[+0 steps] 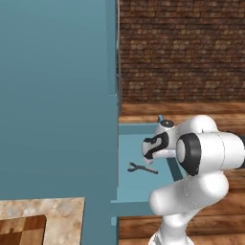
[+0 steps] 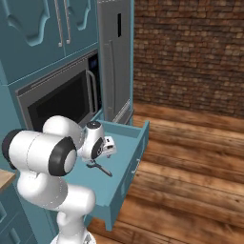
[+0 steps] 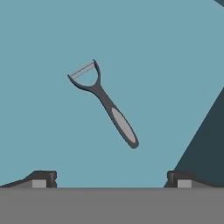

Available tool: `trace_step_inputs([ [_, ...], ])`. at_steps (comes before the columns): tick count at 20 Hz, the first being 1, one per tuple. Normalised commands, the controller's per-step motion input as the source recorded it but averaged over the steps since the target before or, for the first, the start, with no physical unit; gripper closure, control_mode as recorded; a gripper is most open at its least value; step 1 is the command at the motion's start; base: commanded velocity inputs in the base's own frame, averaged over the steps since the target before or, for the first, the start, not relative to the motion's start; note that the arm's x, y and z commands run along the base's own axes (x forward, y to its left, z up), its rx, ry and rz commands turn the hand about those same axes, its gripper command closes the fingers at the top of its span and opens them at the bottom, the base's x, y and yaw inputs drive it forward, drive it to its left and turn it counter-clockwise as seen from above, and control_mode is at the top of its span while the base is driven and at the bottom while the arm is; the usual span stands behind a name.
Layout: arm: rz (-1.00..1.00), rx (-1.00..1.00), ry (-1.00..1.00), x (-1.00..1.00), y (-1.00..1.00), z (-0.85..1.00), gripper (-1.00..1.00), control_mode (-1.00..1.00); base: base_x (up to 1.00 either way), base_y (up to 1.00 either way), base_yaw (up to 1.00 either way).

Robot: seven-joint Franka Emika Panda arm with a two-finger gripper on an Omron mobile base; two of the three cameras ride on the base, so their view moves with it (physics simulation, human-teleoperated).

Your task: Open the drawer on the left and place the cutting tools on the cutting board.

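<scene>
**Arm poised over the open drawer, peeler lying inside**

The drawer [image 2: 125, 157] stands pulled well out from the teal cabinets, its flat blue floor open to view. On that floor lies a slim grey tool [image 3: 105, 103] with a forked head and a thin blade strung across the fork; it looks like a peeler. It lies flat, alone on the bare floor, its handle pointing away from the fork at a slant. From the left side the same tool [image 1: 142, 168] shows as a small dark shape near the middle of the drawer, just below the arm's wrist.

The end effector [image 3: 111, 179] hangs above the tool, looking straight down at it. Its two dark fingertips [image 3: 43, 178] stand far apart, one at each side of the hand camera's picture, with nothing between them; the jaws are wide and empty. The tool lies apart from both tips, untouched.

From the right side the white wrist [image 2: 97, 143] leans in over the drawer, beside a built-in microwave [image 2: 62, 102] and a tall grey fridge [image 2: 116, 57]. I cannot make out a knife from where I stand; the arm may hide part of the drawer floor.

At the lower left, a corner of the wooden cutting board [image 1: 21, 230] rests on a pale stone surface [image 1: 62, 215], well apart from the drawer. A brick wall [image 1: 182, 48] and plank floor [image 2: 190, 181] lie behind.
</scene>
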Motion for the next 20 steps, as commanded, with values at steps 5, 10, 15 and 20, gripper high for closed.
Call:
trace_step_inputs([
  [5,0.00,0.01,0.00,-0.02,0.02,-0.28,-1.00,-1.00,0.00,0.00,0.00],
  [10,0.00,0.01,0.01,0.00,0.04,-0.37,-1.00,-1.00,0.00,0.00,0.00],
  [15,0.00,0.00,0.03,0.00,0.04,-0.31,-1.00,-1.00,0.00,0.00,0.00],
  [20,0.01,0.00,0.05,0.08,0.00,-0.06,-1.00,-1.00,0.00,0.00,0.00],
])
